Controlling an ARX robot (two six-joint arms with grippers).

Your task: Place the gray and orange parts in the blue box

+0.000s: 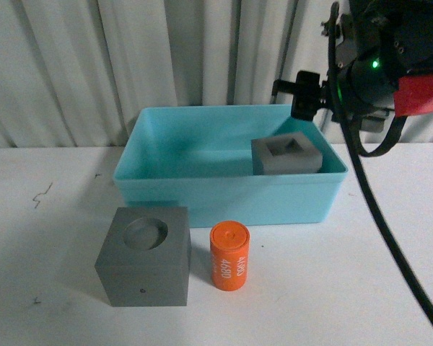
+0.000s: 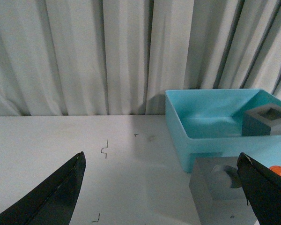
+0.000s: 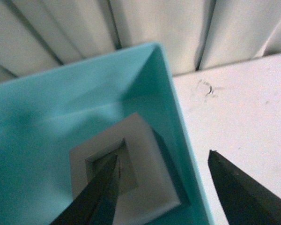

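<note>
The light turquoise rectangular plastic bin point(image 1: 224, 198) has smooth walls with a soft sheen. The gray cube with a round recess point(image 1: 144, 277) and the gray cube with a square recess point(image 1: 307, 162) look matt and faintly grainy. The small orange cylinder with white digits point(image 1: 229, 263) is smooth, slightly glossy. The white tabletop point(image 1: 332, 288) is matt and scuffed; the pale pleated curtain point(image 1: 94, 58) looks like cloth.

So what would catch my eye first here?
The turquoise blue box at the back of the table, holding a square-recessed gray cube at its right end. In front of it stand a round-recessed gray cube and, to its right, a bright orange cylinder with white digits.
</note>
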